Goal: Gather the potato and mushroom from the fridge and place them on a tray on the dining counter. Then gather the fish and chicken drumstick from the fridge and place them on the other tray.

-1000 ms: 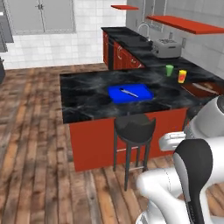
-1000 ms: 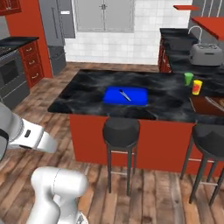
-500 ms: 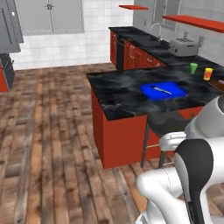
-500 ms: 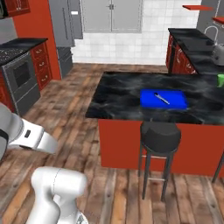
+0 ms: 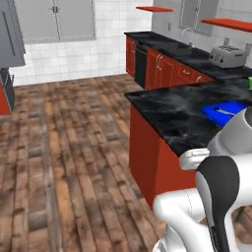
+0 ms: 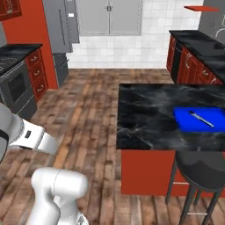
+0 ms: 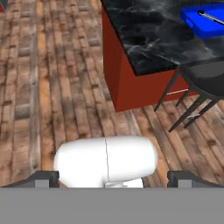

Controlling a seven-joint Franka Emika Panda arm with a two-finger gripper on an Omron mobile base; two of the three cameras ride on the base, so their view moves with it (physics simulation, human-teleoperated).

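Fridge [image 6: 61, 26]: stood beyond the table's [image 6: 149, 114] left edge, to be approached squarely, doors within reach. Tray [image 6: 200, 119]: laid nearer the table's left end, bearing one utensil. Fingers [image 7: 47, 178]: spread wide, nothing held.

trays: 1, blue tray [image 6: 200, 120] on dining counter [image 6: 149, 114]
utensils on tray: 1, thin grey utensil [image 6: 201, 118]
stools: 1, dark stool [image 6: 201, 166]
toasters: 1, toaster [image 5: 227, 56]
red wall shelves: 2, shelf [image 5: 154, 9], second shelf [image 5: 226, 23]
ovens: 1, oven [image 6: 16, 90]
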